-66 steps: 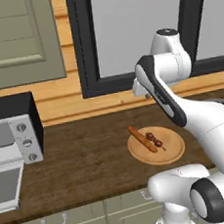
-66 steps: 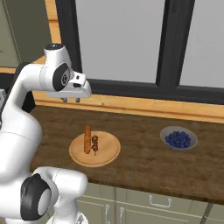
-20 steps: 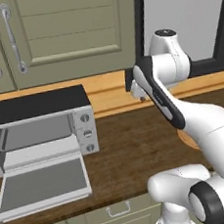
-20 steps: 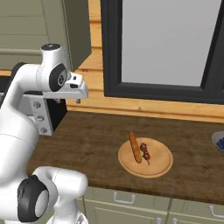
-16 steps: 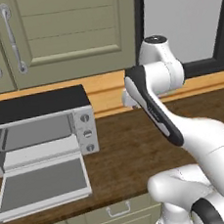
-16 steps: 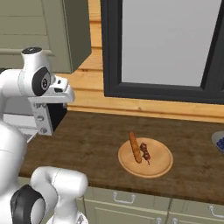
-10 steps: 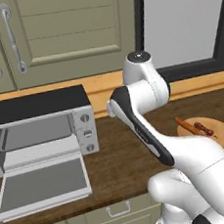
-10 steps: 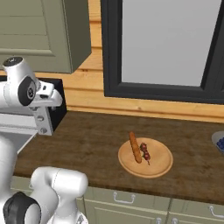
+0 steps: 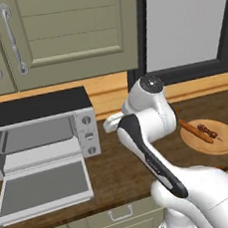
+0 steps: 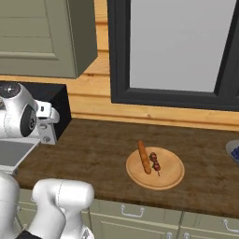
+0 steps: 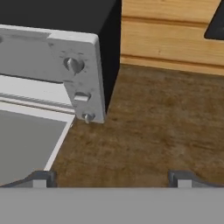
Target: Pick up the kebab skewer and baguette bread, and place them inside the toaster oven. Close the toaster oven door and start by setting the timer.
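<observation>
The toaster oven [image 9: 40, 129] stands at the counter's left, silver with a black top. Its door [image 9: 44, 186] lies folded down flat and the cavity is bare. On a wooden plate [image 9: 224, 143] to the right lie the orange-brown baguette [image 9: 195, 130] and the dark-chunked kebab skewer [image 9: 208, 131]; the right base view shows the baguette [image 10: 144, 157] left of the skewer [image 10: 155, 164]. My gripper [image 11: 111, 179] is open and holds nothing. It hangs over the bare counter right of the oven's knob column [image 11: 81, 97], far from the plate.
Wall cabinets [image 9: 62, 36] hang above the oven and a dark-framed window [image 10: 172, 51] sits behind the plate. A bowl's rim [image 10: 233, 151] shows at the far right. Brown counter [image 11: 153, 127] stretches between oven and plate.
Both base views shifted early on, bringing more of the oven into view. Since then the arm has dipped lower beside the oven's knob side, uncovering the plate.
</observation>
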